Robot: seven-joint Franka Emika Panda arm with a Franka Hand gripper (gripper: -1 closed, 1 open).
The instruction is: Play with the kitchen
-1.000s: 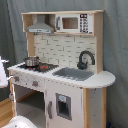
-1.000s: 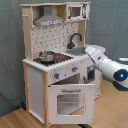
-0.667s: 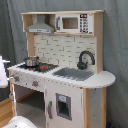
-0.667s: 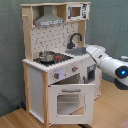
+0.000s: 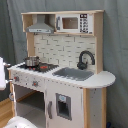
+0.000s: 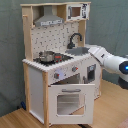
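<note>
One arm [image 6: 107, 59] reaches in from the second exterior view's right, its white forearm lying across the counter edge near the sink [image 6: 80, 51]. Its gripper end is against the cabinet, open and grasping nothing. In the first exterior view only a sliver of white shows at the first exterior view's left edge.

Just beside the arm stands the kitchen [image 6: 50, 75], filling the middle of both exterior views on a wood floor before a grey curtain. Its oven door [image 6: 70, 102] hangs open, swung outward sideways. A small metal pot [image 5: 31, 61] sits on the stovetop [image 5: 42, 66], the black faucet [image 5: 86, 59] curves over the sink, and knobs [image 5: 35, 83] line the front panel.

Judging by its look, the kitchen is stiff painted board, too bulky to lift; its parts are what move. Hinged doors should swing lightly by their handles, knobs turn between fingertips, and the pot looks light, smooth and likely to slide if nudged.
</note>
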